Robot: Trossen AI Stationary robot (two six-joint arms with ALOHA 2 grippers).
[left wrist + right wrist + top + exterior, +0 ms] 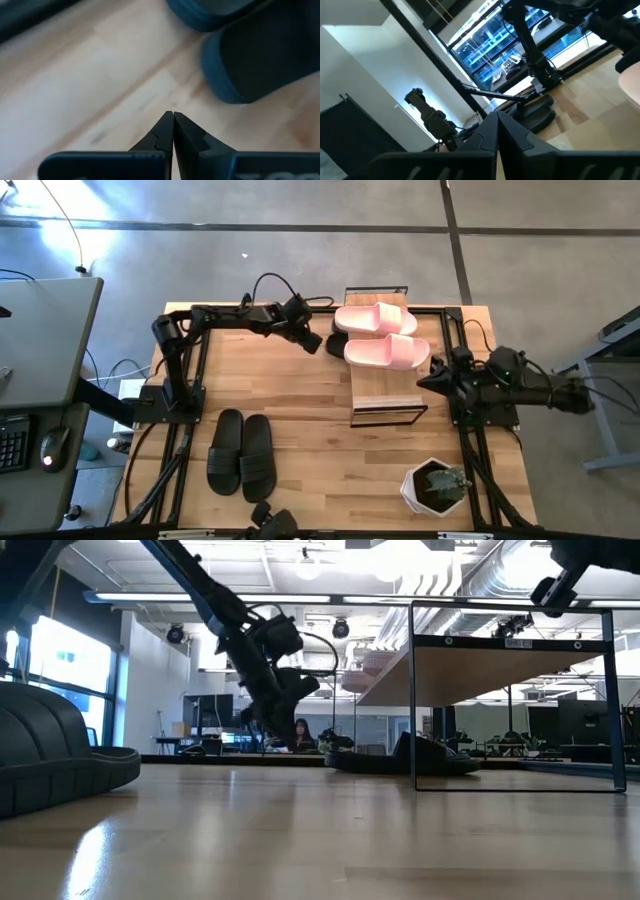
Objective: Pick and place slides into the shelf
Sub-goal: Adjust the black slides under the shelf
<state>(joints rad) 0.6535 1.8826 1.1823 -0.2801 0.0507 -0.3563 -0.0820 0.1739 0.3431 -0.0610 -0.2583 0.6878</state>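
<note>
Two pink slides (378, 334), two black slides (241, 452) well back from the left claw (312, 341), two more dark slides (337, 345) beside it; one shelf (385, 395), one potted plant (436, 485).

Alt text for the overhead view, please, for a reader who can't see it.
Seen from above, a pink pair of slides lies on the shelf, a black pair on the table. The left hand, shut, hangs beside two dark slides left of the shelf; the right hand, shut, waits at the shelf's right.
</note>
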